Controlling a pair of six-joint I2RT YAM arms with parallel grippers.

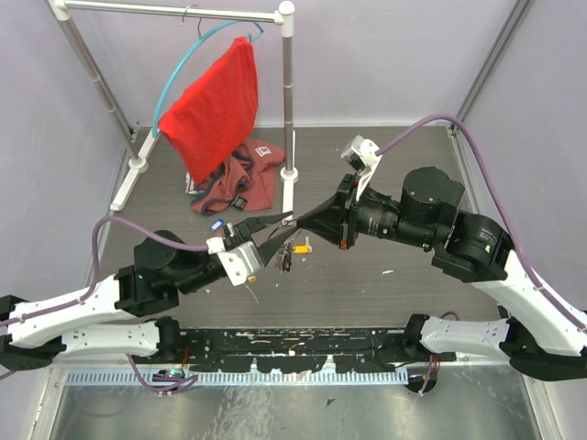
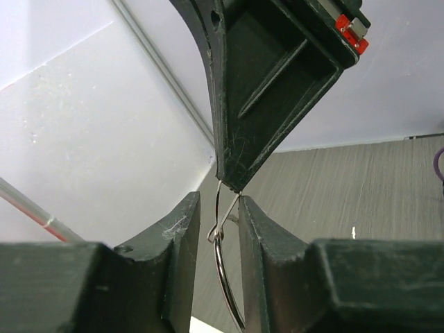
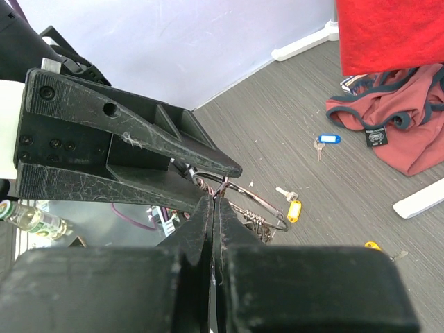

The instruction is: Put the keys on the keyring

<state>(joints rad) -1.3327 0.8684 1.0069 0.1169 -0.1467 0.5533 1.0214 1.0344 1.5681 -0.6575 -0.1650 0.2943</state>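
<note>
The keyring (image 3: 258, 198), a thin silver wire ring, hangs above the table between both grippers. My right gripper (image 3: 214, 205) is shut on its open wire end (image 2: 232, 208). My left gripper (image 2: 218, 216) straddles the ring (image 2: 223, 267), with a gap showing beside the wire on each side. A small bunch of keys (image 1: 285, 258) hangs from the ring. Loose on the table lie a yellow-tagged key (image 3: 294, 210), a blue-tagged key (image 3: 326, 139) and another yellow-tagged one (image 3: 373, 245). In the top view the grippers meet tip to tip: left gripper (image 1: 279, 230), right gripper (image 1: 297, 221).
A red cloth (image 1: 215, 101) hangs from a teal hanger hoop (image 1: 183, 64) on a white rack (image 1: 289, 110). A maroon garment (image 1: 240, 180) lies crumpled beneath it. The rack's foot (image 3: 423, 200) reaches into the right wrist view.
</note>
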